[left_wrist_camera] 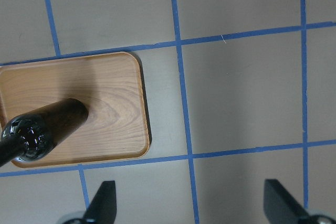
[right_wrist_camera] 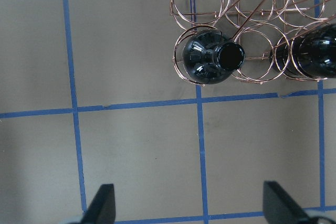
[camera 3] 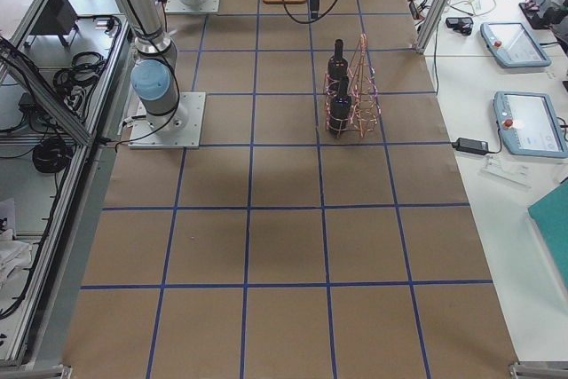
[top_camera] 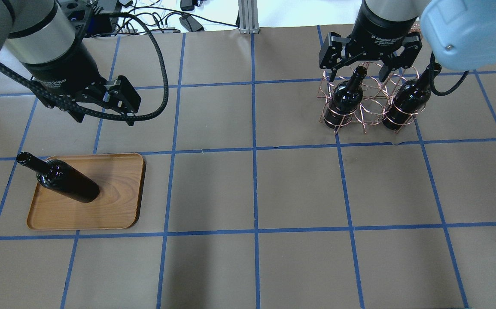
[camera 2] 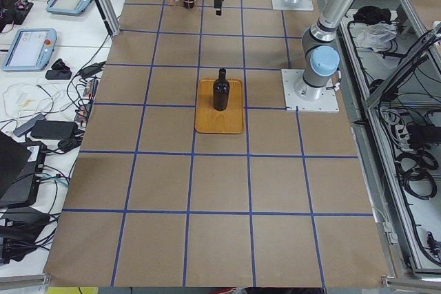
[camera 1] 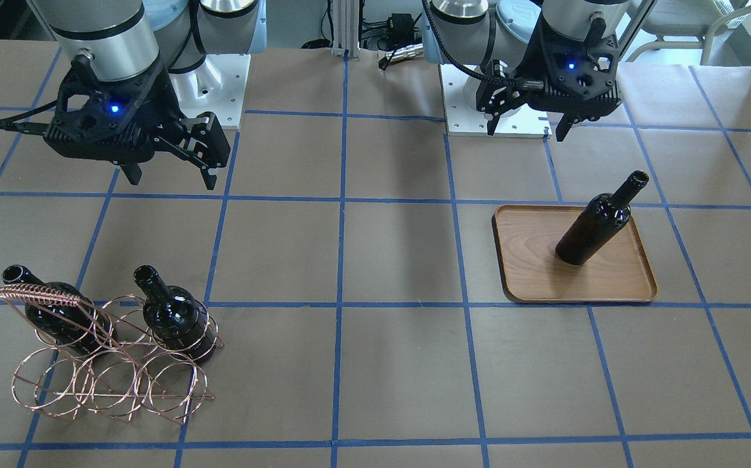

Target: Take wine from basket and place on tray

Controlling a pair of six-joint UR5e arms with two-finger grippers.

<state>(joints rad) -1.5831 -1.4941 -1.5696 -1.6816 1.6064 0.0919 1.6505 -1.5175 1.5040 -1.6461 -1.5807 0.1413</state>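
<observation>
Right now, 1 dark glossy glass wine bottle stands upright on the flat brown wooden tray, its base near the middle. Up in the air near the tray hangs the left gripper — fingers spread wide, holding nothing. Across the table, the copper wire rack basket keeps 2 matching bottles upright in its rings — the right gripper hovers above, fingers spread, empty.

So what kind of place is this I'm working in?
Looks like a robotics lab test cell: the table is papered brown with a blue tape grid, control pendants lie off to the side, and loose cables run alongside.
</observation>
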